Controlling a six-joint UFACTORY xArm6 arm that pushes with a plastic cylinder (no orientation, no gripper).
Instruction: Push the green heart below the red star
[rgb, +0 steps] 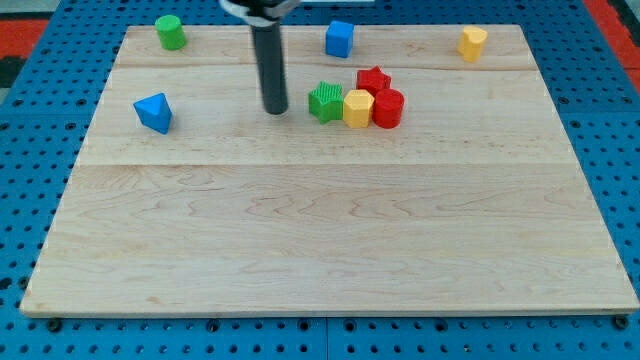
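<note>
Jaws: none on our arm, just my tip (275, 110) on the tabletop (330, 250), just left of the green heart (325, 102). Heart touches yellow block (358, 108); red star (373, 80) sits up-right of it, beside red cylinder (388, 108).

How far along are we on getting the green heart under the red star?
Partly there. Done: the green heart sits in the cluster, touching the yellow block, but it lies to the view's left of the red star, only slightly lower. In hand: my tip stands just left of the heart, apart from it. Left: push the heart down and rightward; the yellow block and red cylinder occupy that spot.
</note>
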